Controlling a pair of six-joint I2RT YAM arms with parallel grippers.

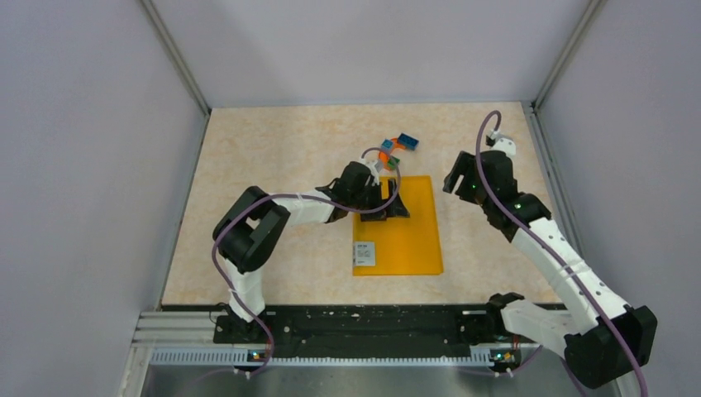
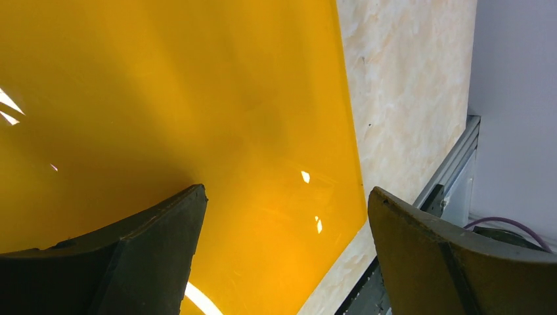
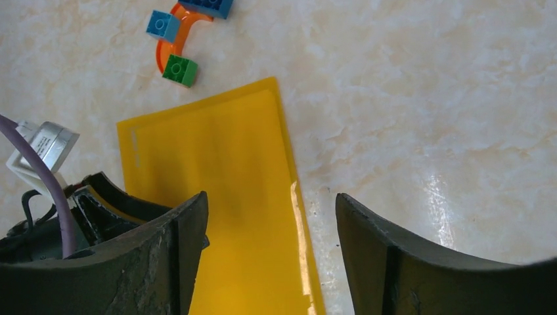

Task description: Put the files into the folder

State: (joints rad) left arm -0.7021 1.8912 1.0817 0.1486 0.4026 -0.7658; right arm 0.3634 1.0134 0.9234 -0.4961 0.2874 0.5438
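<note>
The orange folder [image 1: 405, 231] lies flat and closed in the middle of the table, its white label [image 1: 364, 253] near the front left corner. No white paper sheets show in any view. My left gripper [image 1: 387, 204] is open and hovers low over the folder's far left part; the left wrist view shows the folder [image 2: 197, 98] filling the space between my spread fingers [image 2: 151, 256]. My right gripper [image 1: 453, 184] is open and empty, raised just right of the folder's far right corner; its view looks down on the folder [image 3: 217, 170] and its right edge.
Small toy blocks lie just beyond the folder's far edge: a blue block [image 1: 407, 141], a curved orange piece [image 3: 172, 41], a green block [image 3: 180, 69] and a light blue block [image 3: 162, 26]. Grey walls and metal posts enclose the table. The black rail [image 1: 364, 324] runs along the front.
</note>
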